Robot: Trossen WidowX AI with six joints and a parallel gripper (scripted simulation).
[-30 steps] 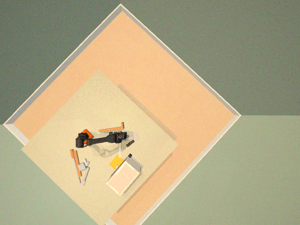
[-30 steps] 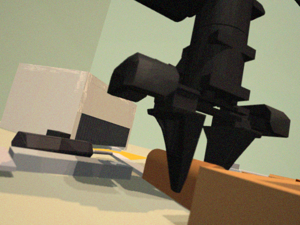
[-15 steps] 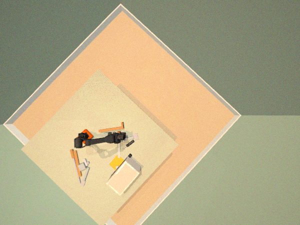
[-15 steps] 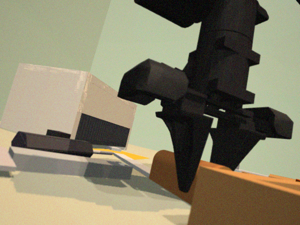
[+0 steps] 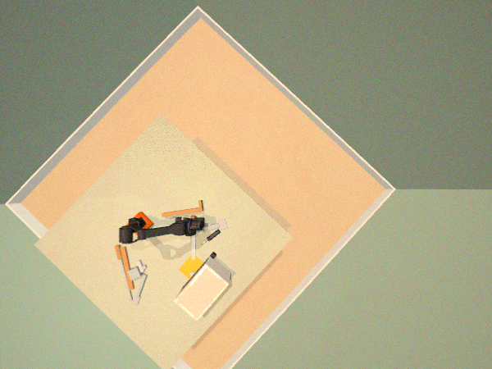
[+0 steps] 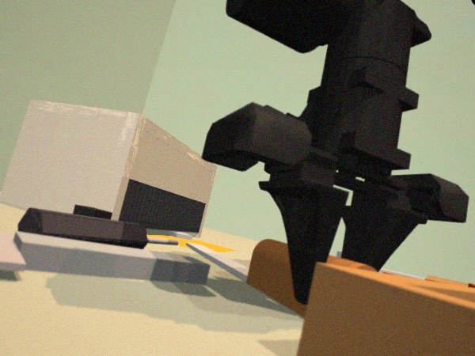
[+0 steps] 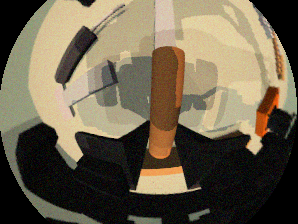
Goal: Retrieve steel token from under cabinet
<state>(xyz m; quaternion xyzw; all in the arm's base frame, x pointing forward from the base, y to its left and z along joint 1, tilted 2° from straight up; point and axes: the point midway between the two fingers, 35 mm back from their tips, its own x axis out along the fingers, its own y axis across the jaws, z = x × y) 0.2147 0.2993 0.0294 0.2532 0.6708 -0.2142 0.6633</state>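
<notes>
My gripper [image 5: 197,225] [image 6: 338,278] [image 7: 161,124] is shut on the orange-brown handle [image 6: 269,261] [image 7: 165,90] of a tool, low over the table. The tool's long pale strip [image 5: 193,248] [image 6: 218,259] [image 7: 165,22] points toward the cabinet and reaches the near edge of the yellow marked area [image 5: 186,269] [image 6: 214,245]. The beige cabinet [image 5: 201,293] [image 6: 71,158] stands behind that area, with dark vent slots [image 6: 162,207] low on its front. A small pale flat piece [image 5: 192,274] [image 6: 182,235] shows at the cabinet's front edge; I cannot tell whether it is the token.
A dark-handled screwdriver [image 5: 213,234] [image 6: 83,229] [image 7: 75,55] and a grey bar [image 6: 87,253] [image 7: 90,89] lie beside the gripper. An orange L-shaped bar [image 5: 182,211] [image 6: 388,308] is on its other side. Orange bars [image 5: 128,271] and a grey block [image 5: 134,274] lie farther left in the top view.
</notes>
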